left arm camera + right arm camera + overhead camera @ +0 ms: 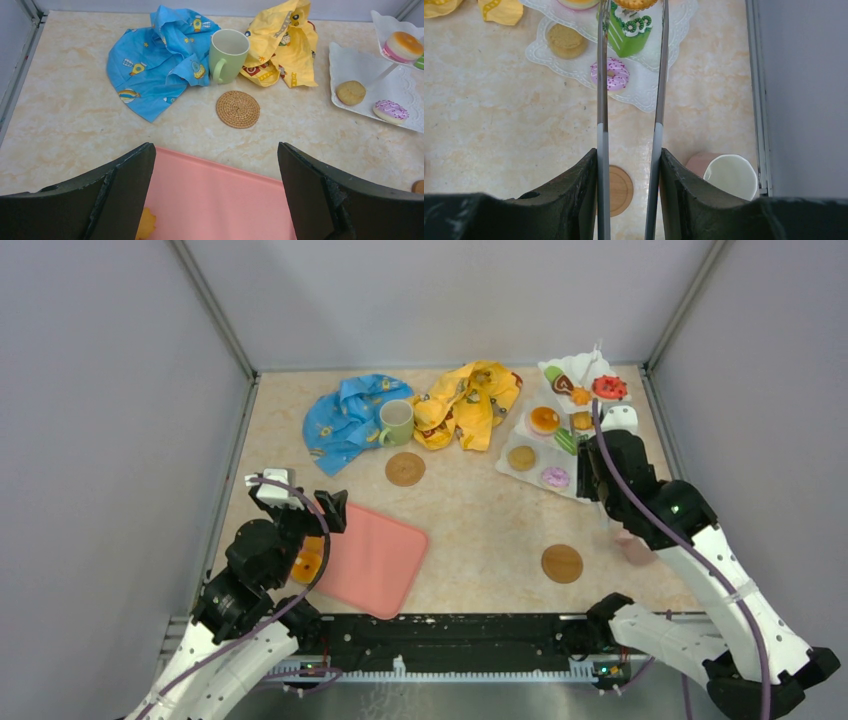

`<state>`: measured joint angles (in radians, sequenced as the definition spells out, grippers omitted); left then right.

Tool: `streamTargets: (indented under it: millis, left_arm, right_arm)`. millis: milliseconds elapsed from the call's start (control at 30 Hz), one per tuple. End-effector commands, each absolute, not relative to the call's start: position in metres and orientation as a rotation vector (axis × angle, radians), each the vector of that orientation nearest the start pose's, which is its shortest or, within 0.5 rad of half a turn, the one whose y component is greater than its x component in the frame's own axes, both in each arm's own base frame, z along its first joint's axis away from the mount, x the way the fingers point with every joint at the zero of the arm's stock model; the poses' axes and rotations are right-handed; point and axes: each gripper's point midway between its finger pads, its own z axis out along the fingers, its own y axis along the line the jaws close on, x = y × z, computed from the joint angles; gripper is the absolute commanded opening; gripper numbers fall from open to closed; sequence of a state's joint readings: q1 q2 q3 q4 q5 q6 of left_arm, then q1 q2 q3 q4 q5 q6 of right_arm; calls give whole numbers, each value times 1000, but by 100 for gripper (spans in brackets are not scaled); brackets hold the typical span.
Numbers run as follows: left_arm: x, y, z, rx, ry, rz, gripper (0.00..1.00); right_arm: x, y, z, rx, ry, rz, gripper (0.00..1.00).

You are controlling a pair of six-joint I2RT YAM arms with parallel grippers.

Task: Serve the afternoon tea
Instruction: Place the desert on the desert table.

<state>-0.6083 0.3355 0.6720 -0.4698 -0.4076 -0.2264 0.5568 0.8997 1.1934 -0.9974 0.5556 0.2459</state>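
- The left gripper (pixel 215 146) stood spread wide with nothing between its fingers, over the far left corner of the pink tray (pixel 375 560) at the lower left of the top view.
- An orange pastry (pixel 146 225) showed on the tray beside the left finger, partly hidden.
- The right gripper (pixel 629 152) was clamped on a pair of metal tongs (pixel 602 100), one blade pressed against each finger.
- The tongs reached to the white tiered stand (pixel 357 62) at the upper right of the top view, their blades on either side of a green cake slice (pixel 629 35); whether the tips gripped anything could not be told.
- A pink donut (pixel 610 75) and a round biscuit (pixel 565 40) lay on the lowest tier.
- The pale green mug (pixel 396 423) stood upright between the blue cloth (pixel 345 420) and the yellow cloth (pixel 468 402), with one coaster (pixel 405 469) bare just below it.
- The second coaster (pixel 562 563) lay bare at lower centre right, and a pale mug (pixel 730 176) stood to its right, apart from it.
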Motion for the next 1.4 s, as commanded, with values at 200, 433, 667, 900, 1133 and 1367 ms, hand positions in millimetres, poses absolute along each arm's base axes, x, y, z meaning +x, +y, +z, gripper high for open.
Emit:
streamTargets:
  millis: [200,433,667,900,1133,1367]
  left_arm:
    - [211,-73,279,16,1646,-300,99]
    - [211,-73,280,13,1645,-297,99]
    - [211,-71,280,9,1642,-294,99]
    - [212,-72,279,16,1645,-286,99]
    - [213,-72,277,18,1656,-279,99]
    - [214,-72,276,21,1657,-277,99]
  right_arm:
    - [237,22,286,22,2116,-252,35]
    - [244,17,287,34,2111,-260,35]
    - [261,16,278,15,2125,-218,35]
    - [278,15,267,-2,2126,-204,35]
    - [296,11,256,-12,2134,-239,38]
    - [301,10,258,-6,2125,-226,44]
